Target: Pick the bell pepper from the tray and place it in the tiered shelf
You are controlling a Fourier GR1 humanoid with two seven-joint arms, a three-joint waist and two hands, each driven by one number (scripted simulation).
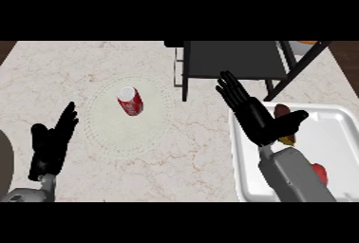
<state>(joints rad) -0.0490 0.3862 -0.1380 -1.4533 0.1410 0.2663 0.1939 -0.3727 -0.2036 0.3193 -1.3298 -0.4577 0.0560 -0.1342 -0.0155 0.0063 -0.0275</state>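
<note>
Counter (84, 61): pale marbled top, the widest thing in view, and it carries everything else.

Tiered shelf (235, 59): dark frame at the back, one flat dark tier showing and nothing visible on it; slanted legs run down on its right side toward the tray.

Tray (336, 118): white, rimmed, at the right. Inside it sit a red thing low down and a brown and yellow thing, both partly hidden by the right arm.

Right hand (256, 121): over the tray's left rim, fingers straight and spread, thumb out toward the tray, clasping nothing.

Left hand (49, 142): resting at the lower left, fingers straight up, holding nothing.

Bell pepper (320, 172): probably the red thing in the tray, peeking out just right of the right forearm; too covered to be sure.

Handling: I judge it light, hollow and glossy, so likely to slip; fingers curled round its broad body should serve better than a pinch at the stem.

Soda can (129, 101): red with a pale top, on a faint round mat (105, 137) mid-counter, well apart from tray and shelf.
</note>
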